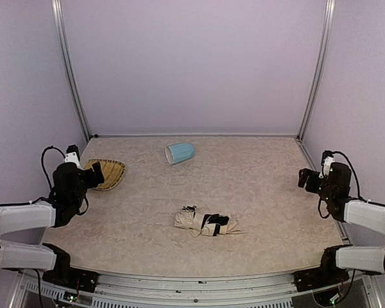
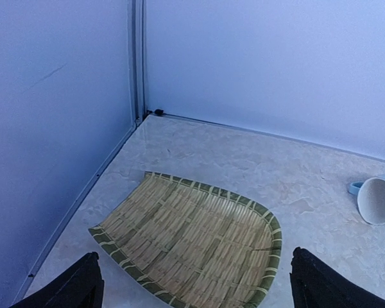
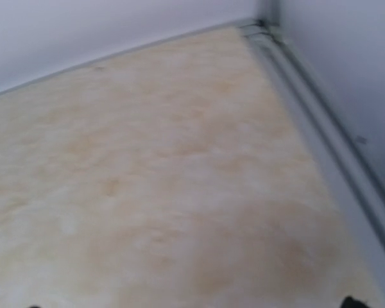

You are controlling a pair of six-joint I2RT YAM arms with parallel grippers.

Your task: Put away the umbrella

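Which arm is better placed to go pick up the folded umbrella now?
Right, marginally. The umbrella lies slightly right of centre, nearer the right fingers; the left fingers hang over the straw tray. Both are open and empty.

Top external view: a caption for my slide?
Folded umbrella lies mid-table, tipped mug behind; left hand and right hand open at sides.

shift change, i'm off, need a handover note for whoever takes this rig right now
Left gripper: open, empty, hovering at the near edge of the straw tray.
Right gripper: open, empty, at the table's right edge.
Umbrella: collapsed into a bundle, lying on the table front of centre, apart from both arms.
Done: it looks folded and rolled.
Left: possibly nothing; whether the strap is fastened is too small to tell.
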